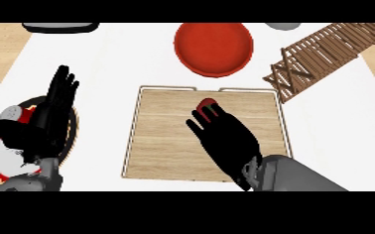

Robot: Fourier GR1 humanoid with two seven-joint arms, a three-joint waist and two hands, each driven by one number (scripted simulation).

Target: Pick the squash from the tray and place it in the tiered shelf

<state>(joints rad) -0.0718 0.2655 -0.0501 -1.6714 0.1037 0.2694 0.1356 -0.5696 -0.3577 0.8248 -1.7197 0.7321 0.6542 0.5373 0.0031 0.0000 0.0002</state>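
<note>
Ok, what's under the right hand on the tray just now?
A small red and green piece, likely the squash, shows at the fingertips of the right hand on the wooden tray. The hand covers the rest of it, so I cannot see its full shape or any grip.

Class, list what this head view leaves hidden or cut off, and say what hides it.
- Squash: mostly covered by the right hand; only a red-green tip shows on the tray.
- Tiered shelf: cut by the right edge.
- Plate at left: hidden behind the resting left hand.
- Grey object: cut at the top.

The right hand hid most of the squash, and the picture's edge cut off the tiered shelf.
</note>
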